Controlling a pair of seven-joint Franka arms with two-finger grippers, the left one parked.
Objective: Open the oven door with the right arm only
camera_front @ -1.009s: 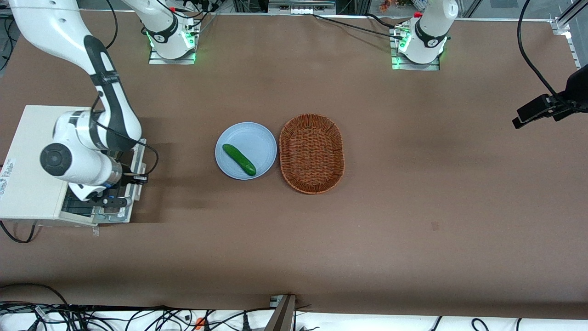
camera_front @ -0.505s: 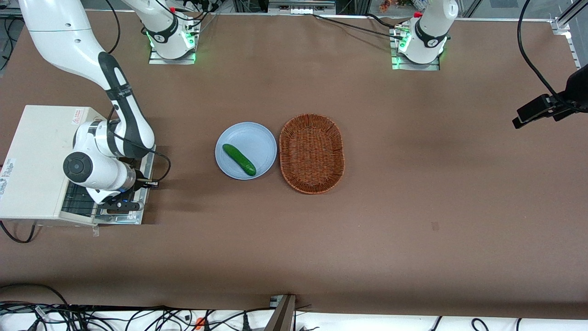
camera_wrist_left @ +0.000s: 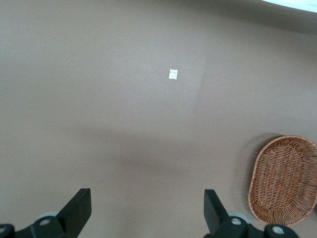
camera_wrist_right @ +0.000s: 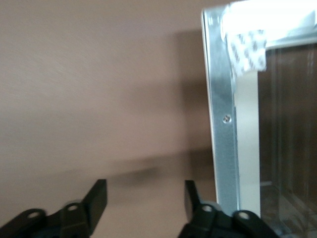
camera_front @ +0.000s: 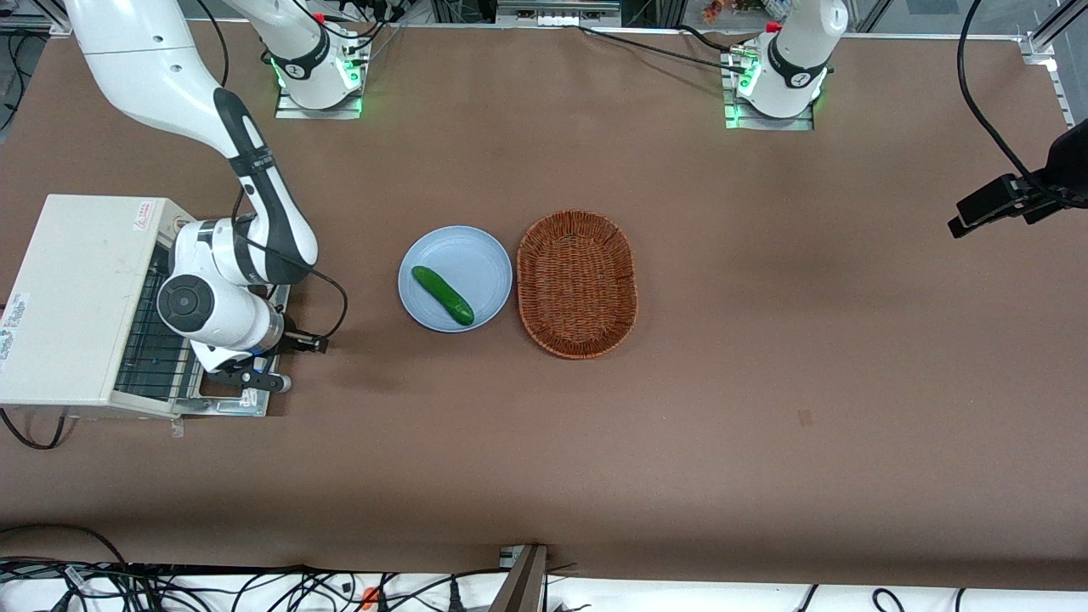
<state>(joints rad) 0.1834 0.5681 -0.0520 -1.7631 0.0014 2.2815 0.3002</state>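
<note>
oven door [camera_front: 228, 393] lies folded down flat at the left edge of the frame, in front of the white oven [camera_front: 81, 297]. right arm [camera_front: 212, 263] holds its gripper [camera_wrist_right: 144, 201] just above the door's outer edge, fingers [camera_wrist_right: 97, 198] spread and empty.

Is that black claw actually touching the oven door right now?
Apart. In the right wrist view the gripper is open with only brown table between its fingers, and the oven door shows its metal edge just beside one finger, not in its grasp.
</note>
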